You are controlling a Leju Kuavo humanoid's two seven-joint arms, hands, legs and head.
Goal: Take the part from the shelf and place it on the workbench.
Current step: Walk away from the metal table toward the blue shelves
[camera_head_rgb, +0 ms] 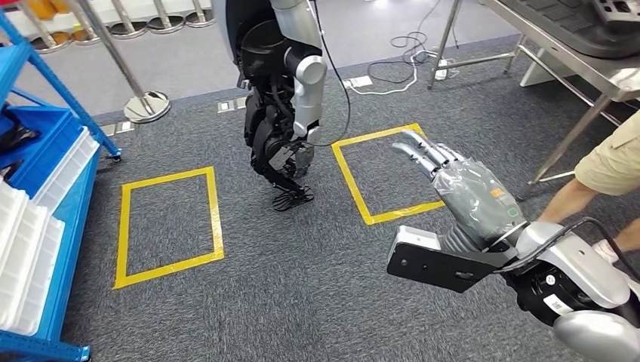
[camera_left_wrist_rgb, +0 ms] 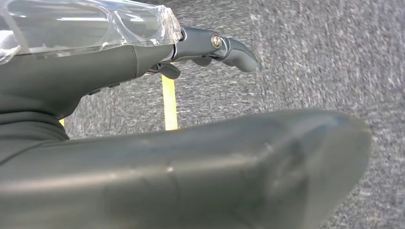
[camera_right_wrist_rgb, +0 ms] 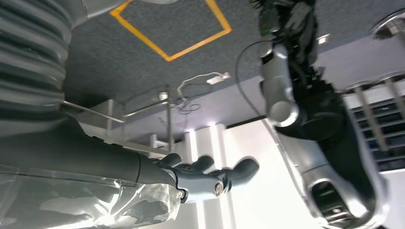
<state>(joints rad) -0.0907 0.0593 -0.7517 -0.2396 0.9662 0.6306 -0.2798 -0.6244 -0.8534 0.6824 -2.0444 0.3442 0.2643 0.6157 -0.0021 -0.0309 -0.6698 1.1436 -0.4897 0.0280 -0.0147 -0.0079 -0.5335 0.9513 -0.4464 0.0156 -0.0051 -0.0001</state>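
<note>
Grey carpet (camera_head_rgb: 302, 302) gives the widest open room, down the middle of the scene, marked by two yellow tape squares, one on the left (camera_head_rgb: 124, 226) and one to the right of centre (camera_head_rgb: 349, 177). Between them, a little farther off, stands a second robot (camera_head_rgb: 290, 98) with its feet on bare carpet. The left edge is closed by a blue shelf (camera_head_rgb: 72, 204) that carries white trays (camera_head_rgb: 23, 256) and, behind them on the same level, a blue bin (camera_head_rgb: 45, 143). Along the far right runs the steel workbench (camera_head_rgb: 596, 75), its slanted leg (camera_head_rgb: 573, 136) coming down to the carpet just beyond the right square. A person's leg (camera_head_rgb: 573, 200) stands near that leg, at the right edge. Loose cables (camera_head_rgb: 400, 72) lie on the far floor, and a post with a round metal base (camera_head_rgb: 147, 105) stands far left.

The right hand (camera_head_rgb: 460, 188) reaches out over the near corner of the right square, fingers (camera_head_rgb: 423, 147) straight and spread, pointing far and left, with nothing in it. The left hand (camera_left_wrist_rgb: 95, 71) hangs over carpet and a strip of yellow tape, fingers (camera_left_wrist_rgb: 234, 47) stretched out and apart, holding nothing.

Something dark (camera_head_rgb: 13, 136) sits in the blue bin on the shelf, cut off by the left edge; I cannot tell whether it is the part, nor which way its long axis runs. A dark moulded piece (camera_head_rgb: 573, 23) lies on the workbench at the far right, also cut off.
</note>
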